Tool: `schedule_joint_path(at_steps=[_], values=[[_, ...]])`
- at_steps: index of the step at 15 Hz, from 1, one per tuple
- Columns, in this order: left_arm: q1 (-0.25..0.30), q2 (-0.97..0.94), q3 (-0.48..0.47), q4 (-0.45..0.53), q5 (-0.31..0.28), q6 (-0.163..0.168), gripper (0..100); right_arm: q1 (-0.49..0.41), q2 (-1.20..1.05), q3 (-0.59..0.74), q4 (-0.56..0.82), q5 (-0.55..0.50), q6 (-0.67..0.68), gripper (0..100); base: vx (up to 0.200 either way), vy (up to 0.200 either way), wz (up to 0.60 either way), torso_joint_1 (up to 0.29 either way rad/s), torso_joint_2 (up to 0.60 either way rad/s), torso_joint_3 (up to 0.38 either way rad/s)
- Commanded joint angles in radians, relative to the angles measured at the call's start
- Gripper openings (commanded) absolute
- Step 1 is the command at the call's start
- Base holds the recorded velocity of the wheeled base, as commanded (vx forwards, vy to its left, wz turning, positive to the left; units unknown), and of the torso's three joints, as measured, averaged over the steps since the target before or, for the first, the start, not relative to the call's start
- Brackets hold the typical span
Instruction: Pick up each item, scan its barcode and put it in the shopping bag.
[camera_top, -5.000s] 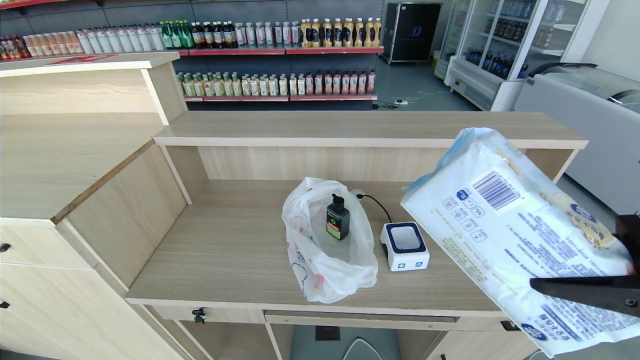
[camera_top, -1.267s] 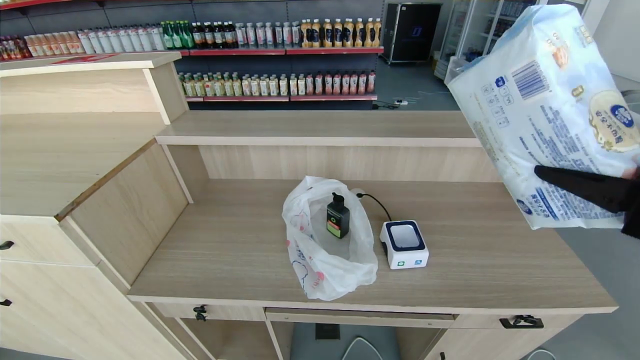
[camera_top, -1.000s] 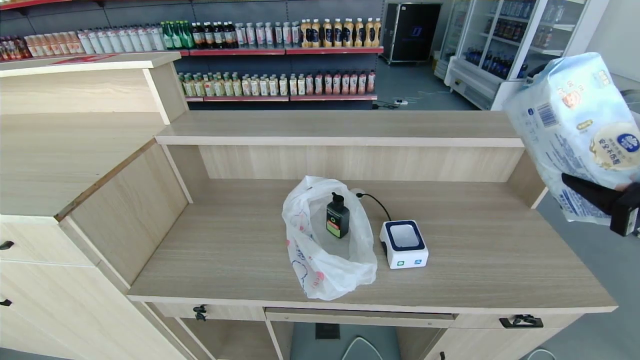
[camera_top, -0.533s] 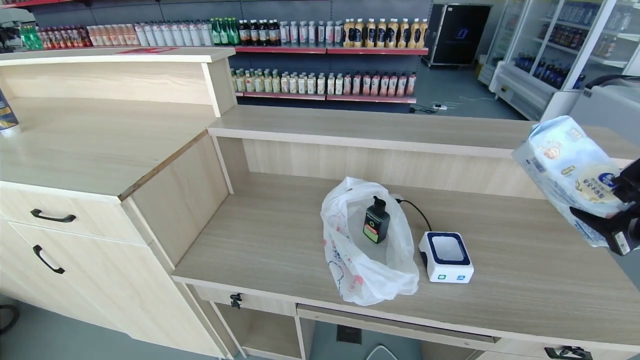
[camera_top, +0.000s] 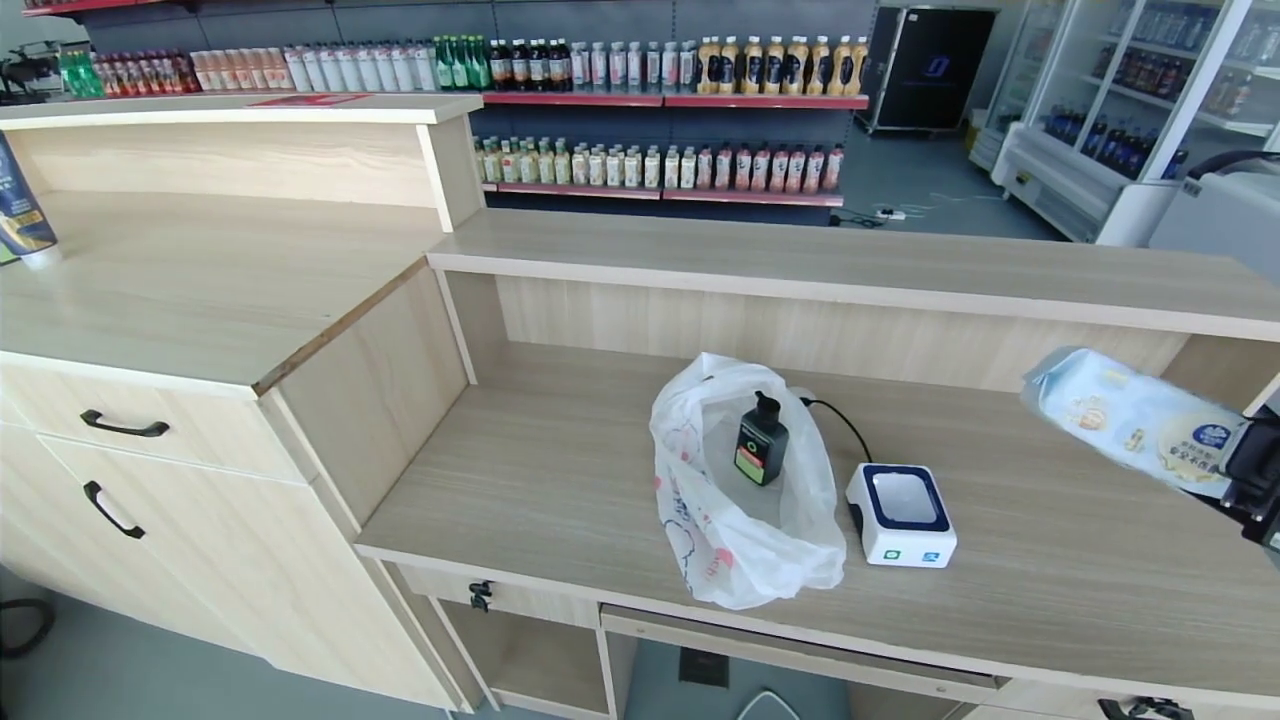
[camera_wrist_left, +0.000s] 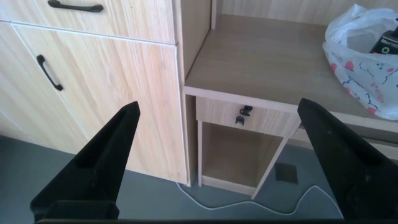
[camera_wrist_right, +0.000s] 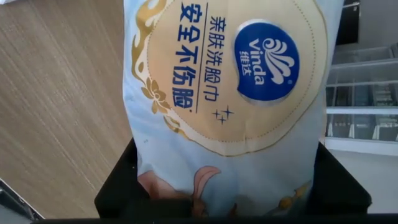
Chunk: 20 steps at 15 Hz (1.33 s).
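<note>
While the right gripper (camera_wrist_right: 227, 193) pinches the tissue pack (camera_top: 1130, 420), the left gripper (camera_wrist_left: 217, 162) gapes wide. That pack hangs at the scanner's (camera_top: 902, 515) two o'clock.

Black bottle (camera_top: 760, 455) in bag (camera_top: 720, 545), tissue pack (camera_top: 1130, 422) over counter (camera_top: 550, 470)

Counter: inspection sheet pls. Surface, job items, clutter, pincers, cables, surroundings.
Surface: light wood counter, holds bag and scanner.
Job's things: bag open, bottle standing inside; scanner beside it on the robot's right; pack held in the air at the counter's right end.
Clutter: blue container on the raised counter, far left.
Pincers: right pincer shut on pack; left pincer open, empty, raised in front of the counter.
Cables: black cable from scanner, running behind bag.
Surroundings: drink shelves; fridges.
</note>
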Motion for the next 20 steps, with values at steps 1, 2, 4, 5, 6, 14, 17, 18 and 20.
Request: schedule_joint_path(at_steps=[1,2,4,5,6,14,17,18,20], values=[[0.000,0.000,0.000,0.000,0.001,0.000,100,-0.005,0.067,-0.013,-0.001,0.003,-0.049,0,0.000,0.000,0.00,0.000,0.00,0.000],[0.000,0.000,0.000,0.000,0.001,0.000,100,-0.001,0.090,-0.025,-0.004,0.006,-0.069,0,0.000,0.000,0.00,0.000,0.00,0.000],[0.000,0.000,0.000,0.000,0.001,0.000,100,0.022,0.131,-0.047,-0.020,0.006,-0.069,0,0.000,0.000,0.00,0.000,0.00,0.000],[0.000,0.000,0.000,0.000,-0.001,0.000,100,0.027,0.140,-0.053,-0.026,0.004,-0.069,0,0.000,0.000,0.00,0.000,0.00,0.000],[0.000,0.000,0.000,0.000,0.001,0.000,100,0.039,0.171,-0.076,-0.046,0.004,-0.069,0,0.000,0.000,0.00,0.000,0.00,0.000],[0.000,0.000,0.000,0.000,0.001,0.000,100,0.070,0.292,-0.096,-0.102,0.006,-0.182,0,0.000,0.000,0.00,0.000,0.00,0.000],[0.000,0.000,0.000,0.000,0.001,0.000,100,0.070,0.331,-0.087,-0.201,0.006,-0.212,0,0.000,0.000,0.00,0.000,0.00,0.000],[0.000,0.000,0.000,0.000,0.001,0.000,100,0.072,0.334,-0.085,-0.219,0.004,-0.227,0,0.000,0.000,0.00,0.000,0.00,0.000],[0.000,0.000,0.000,0.000,0.001,0.000,100,0.081,0.335,-0.082,-0.224,0.006,-0.244,0,0.000,0.000,0.00,0.000,0.00,0.000]])
